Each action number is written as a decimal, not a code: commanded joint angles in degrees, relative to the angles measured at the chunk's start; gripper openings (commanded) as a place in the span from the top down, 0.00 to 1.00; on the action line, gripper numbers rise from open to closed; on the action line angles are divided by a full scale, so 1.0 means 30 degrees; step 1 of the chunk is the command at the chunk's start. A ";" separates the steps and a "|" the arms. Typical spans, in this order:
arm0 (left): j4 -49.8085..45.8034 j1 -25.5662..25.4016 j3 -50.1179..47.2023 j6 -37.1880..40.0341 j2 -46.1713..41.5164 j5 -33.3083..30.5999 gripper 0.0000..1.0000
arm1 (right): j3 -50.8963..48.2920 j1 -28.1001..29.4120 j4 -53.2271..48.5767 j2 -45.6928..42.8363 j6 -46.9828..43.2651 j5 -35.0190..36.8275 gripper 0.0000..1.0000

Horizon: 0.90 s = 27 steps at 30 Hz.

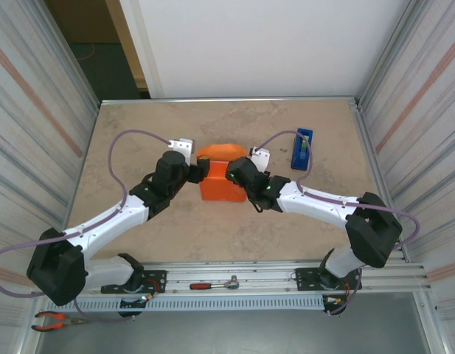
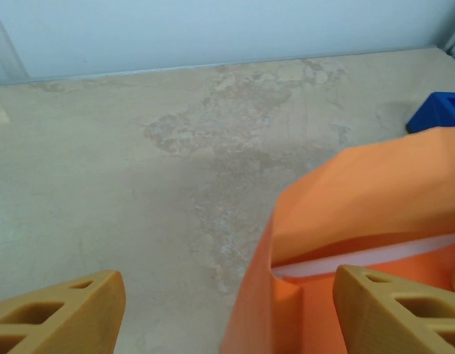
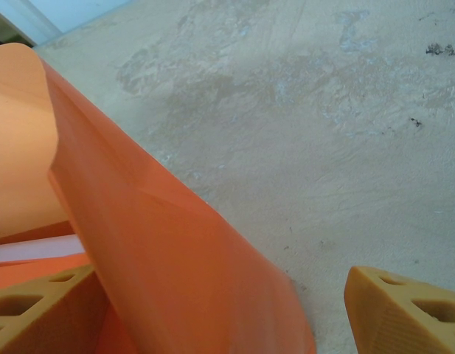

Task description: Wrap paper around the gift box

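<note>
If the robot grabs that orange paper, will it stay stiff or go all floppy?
Probably floppy: the paper curves and droops in soft folds instead of lying flat. It looks thin and light, so a push would likely bend it rather than slide it. It might crease easily too; folds already show.

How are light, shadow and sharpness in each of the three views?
Top external: even light, no glare, only faint shadows around the paper. Left wrist: table grain sharp, no glare. Right wrist: paper paler at upper left, darker on its near fold; table crisp.
</note>
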 commanded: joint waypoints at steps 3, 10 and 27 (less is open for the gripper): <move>0.1031 -0.0161 -0.0549 -0.0619 -0.0184 0.1098 0.32 | -0.0585 0.0125 -0.2629 0.0849 -0.0029 -0.0159 0.19; 0.1485 -0.0420 -0.0616 -0.0591 0.0634 0.1325 0.63 | -0.0525 0.0118 -0.2635 0.0948 -0.0024 -0.0182 0.19; 0.1472 -0.0540 -0.0058 -0.0247 0.1145 0.1163 0.91 | -0.0431 0.0118 -0.2666 0.0958 -0.0053 -0.0244 0.19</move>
